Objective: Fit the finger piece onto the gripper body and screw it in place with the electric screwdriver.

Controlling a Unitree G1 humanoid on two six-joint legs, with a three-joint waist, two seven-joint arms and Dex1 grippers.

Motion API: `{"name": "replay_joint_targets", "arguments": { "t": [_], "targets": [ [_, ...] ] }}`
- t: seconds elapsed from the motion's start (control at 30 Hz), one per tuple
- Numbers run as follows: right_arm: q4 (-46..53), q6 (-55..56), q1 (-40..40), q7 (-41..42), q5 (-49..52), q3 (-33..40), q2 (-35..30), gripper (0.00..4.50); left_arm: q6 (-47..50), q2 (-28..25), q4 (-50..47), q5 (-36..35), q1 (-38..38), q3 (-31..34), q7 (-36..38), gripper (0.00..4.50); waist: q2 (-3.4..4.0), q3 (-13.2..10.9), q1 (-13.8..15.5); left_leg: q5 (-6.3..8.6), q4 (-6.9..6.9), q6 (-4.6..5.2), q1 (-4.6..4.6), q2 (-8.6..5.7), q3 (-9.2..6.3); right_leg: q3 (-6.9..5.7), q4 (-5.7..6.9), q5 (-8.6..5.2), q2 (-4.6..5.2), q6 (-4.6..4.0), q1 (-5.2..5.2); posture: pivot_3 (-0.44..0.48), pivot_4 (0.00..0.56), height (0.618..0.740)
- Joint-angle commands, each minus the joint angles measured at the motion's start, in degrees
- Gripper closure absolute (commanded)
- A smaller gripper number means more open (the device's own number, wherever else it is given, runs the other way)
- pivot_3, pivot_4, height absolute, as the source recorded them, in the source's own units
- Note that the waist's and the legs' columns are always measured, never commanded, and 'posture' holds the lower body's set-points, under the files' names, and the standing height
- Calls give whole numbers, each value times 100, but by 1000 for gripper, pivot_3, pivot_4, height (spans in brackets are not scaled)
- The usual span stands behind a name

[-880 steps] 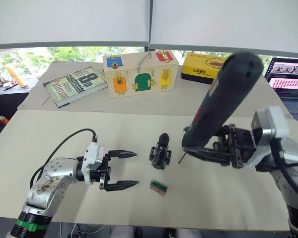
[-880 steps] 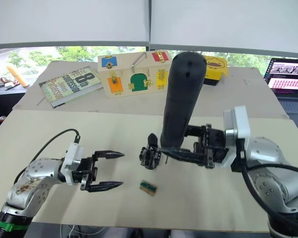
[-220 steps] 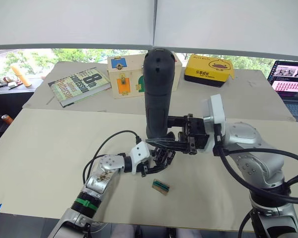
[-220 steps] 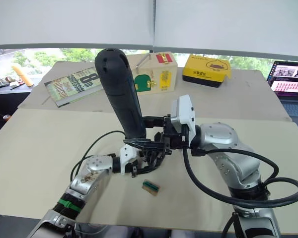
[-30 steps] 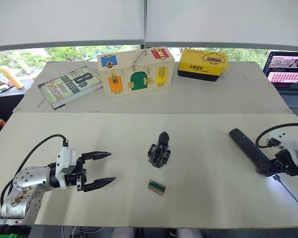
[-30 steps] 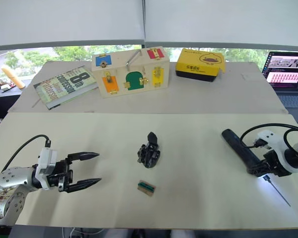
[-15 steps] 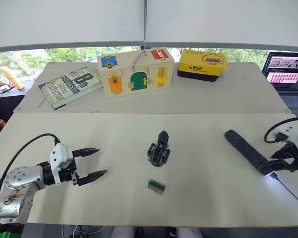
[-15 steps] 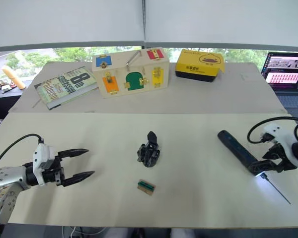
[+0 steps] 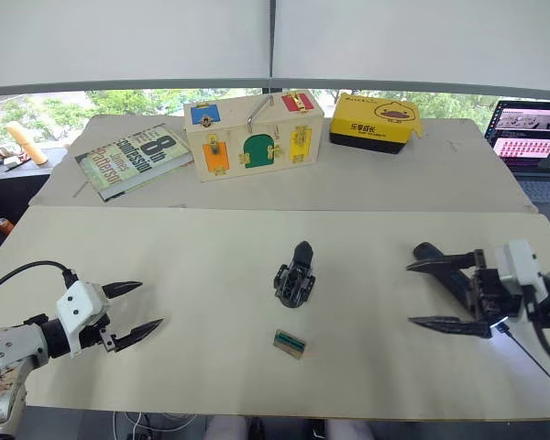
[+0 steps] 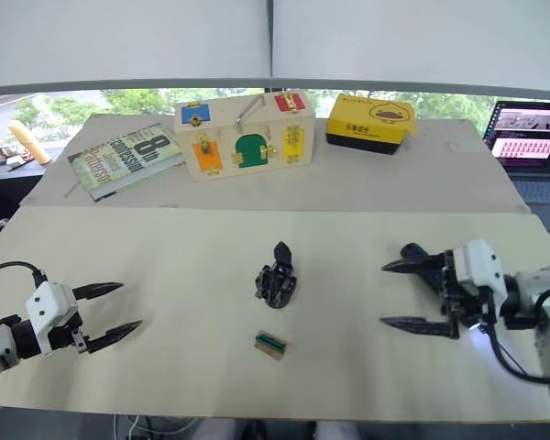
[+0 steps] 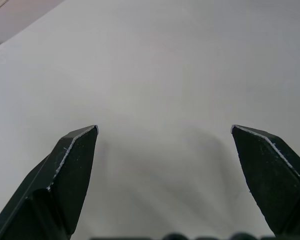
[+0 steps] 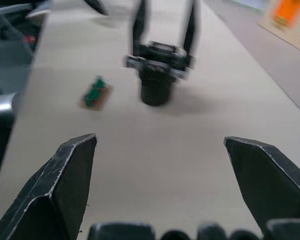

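The gripper body (image 9: 295, 280) stands upright near the middle of the pale counter (image 9: 220, 247), its black pointed finger sticking up, and nothing touches it. The right gripper (image 9: 437, 294) hovers over the counter's right part with its jaws spread wide and empty, tips pointing toward the gripper body but well apart from it. In the right wrist view the gripper body (image 12: 159, 70) sits ahead between the two fingers (image 12: 65, 180), with the small green-topped block (image 12: 95, 93) lying beside it. The electric screwdriver (image 9: 447, 275) lies flat on the counter under and behind the right gripper, its thin metal bit (image 9: 528, 356) pointing toward the near right edge, with a small bright spot on the counter by the bit's base. The left gripper (image 9: 131, 309) is at the counter's near left, jaws also released and holding nothing, well apart from everything. The green-topped block (image 9: 291, 344) lies just in front of the gripper body. Farther back are a book (image 9: 136, 158), a wooden latch box (image 9: 254, 136), a yellow box (image 9: 376, 122) and a laptop (image 9: 529, 147).
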State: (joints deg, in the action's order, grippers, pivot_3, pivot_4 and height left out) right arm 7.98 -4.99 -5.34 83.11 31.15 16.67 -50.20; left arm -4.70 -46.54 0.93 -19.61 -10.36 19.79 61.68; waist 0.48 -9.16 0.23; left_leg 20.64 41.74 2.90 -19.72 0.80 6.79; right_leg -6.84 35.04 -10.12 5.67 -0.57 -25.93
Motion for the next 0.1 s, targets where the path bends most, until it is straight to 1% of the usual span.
{"name": "replay_joint_targets", "arguments": {
  "t": [0.03, 0.1],
  "targets": [
    [44, 552, 14, -246, -189, -28, 248, 7, -110, 34, -161, 28, -41, 174, -210, 0, -5, 1, 6, 0, 0, 0, 4, 0, 2, 0, 0, 0, 0, -1, 2, 0, 150, 740],
    [29, 645, 22, -292, -201, -91, 366, 7, 4, 21, -219, -10, -68, 184, -270, 0, -5, 1, 6, 0, 0, 0, 10, 1, 3, 1, 3, 1, -3, -3, 4, 0, 150, 740]
  ]
}}
